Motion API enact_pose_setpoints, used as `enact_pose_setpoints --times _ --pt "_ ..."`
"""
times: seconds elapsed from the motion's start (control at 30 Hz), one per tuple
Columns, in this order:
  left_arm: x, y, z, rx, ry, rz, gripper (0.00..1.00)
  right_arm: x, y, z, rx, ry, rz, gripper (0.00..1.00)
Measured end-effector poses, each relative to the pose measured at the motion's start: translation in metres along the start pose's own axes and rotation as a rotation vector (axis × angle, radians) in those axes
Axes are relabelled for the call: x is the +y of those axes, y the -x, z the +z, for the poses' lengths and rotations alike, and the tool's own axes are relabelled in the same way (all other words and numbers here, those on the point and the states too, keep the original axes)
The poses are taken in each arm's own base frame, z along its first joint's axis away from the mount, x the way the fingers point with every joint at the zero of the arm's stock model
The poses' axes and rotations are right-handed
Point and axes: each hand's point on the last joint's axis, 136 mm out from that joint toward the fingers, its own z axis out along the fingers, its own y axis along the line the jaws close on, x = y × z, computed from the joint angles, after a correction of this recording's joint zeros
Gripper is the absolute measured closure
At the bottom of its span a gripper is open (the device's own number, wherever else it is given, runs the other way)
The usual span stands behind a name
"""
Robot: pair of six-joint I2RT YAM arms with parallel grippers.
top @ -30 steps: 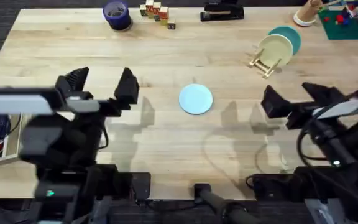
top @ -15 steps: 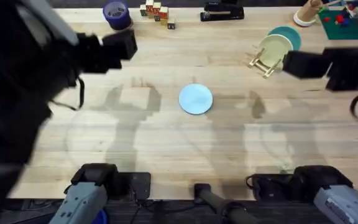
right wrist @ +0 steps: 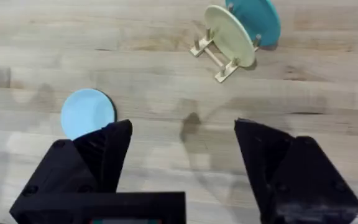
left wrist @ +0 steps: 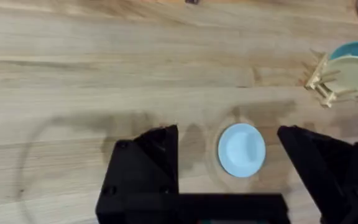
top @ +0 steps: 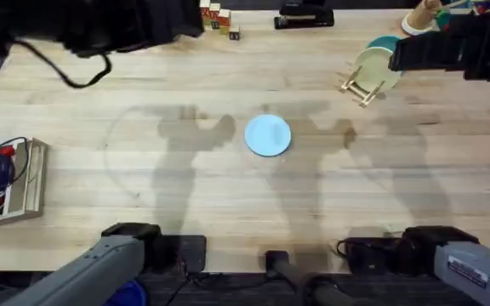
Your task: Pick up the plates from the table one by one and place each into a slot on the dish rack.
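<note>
I see the light blue plate flat mid-table, cream and teal ones racked near the far right corner. Both grippers hang wide open, empty; next I descend and grasp its rim.

wooden block toys far edge | black stapler beside | small crate left edge

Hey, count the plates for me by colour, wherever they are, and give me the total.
Light blue plate, flat on the table: 1
Cream plate, standing in the rack: 1
Teal plate, standing in the rack behind the cream one: 1
Total: 3
</note>
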Motion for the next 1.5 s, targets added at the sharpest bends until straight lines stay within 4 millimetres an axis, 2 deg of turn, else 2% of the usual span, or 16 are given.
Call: enact_pose_setpoints --times 0.33,0.8,0.93,1.03,1.1,1.2,1.33,1.37,1.5 --pt "-0.048 -0.012 0.023 0.091 -0.148 0.051 0.028 0.0 -0.001 0.01 0.034 0.005 0.005 0.007" --pt "-0.065 -0.024 0.04 0.19 -0.264 0.015 0.03 0.0 -0.001 0.01 0.034 0.005 0.005 0.007" --pt "-0.065 -0.026 0.043 0.208 -0.263 -0.016 0.236 0.0 -0.001 0.01 0.034 0.005 0.007 0.008" --pt "-0.067 -0.027 0.043 0.215 -0.268 -0.028 0.304 0.0 -0.001 0.01 0.034 0.005 0.007 0.007" --pt "-0.07 -0.03 0.043 0.224 -0.272 -0.031 0.387 0.0 -0.001 0.01 0.034 0.005 0.007 0.007" --pt "-0.075 -0.032 0.043 0.233 -0.28 -0.027 0.573 0.0 -0.001 0.01 0.034 0.005 0.008 0.007" --pt "-0.076 -0.033 0.042 0.237 -0.283 -0.028 0.905 0.0 -0.001 0.01 0.034 0.005 0.008 0.007" --pt "-0.076 -0.033 0.042 0.237 -0.283 -0.03 0.946 0.0 -0.001 0.01 0.034 0.005 0.008 0.007" --pt "-0.075 -0.035 0.042 0.245 -0.28 -0.034 0.958 0.0 -0.001 0.01 0.034 0.005 0.007 0.007"
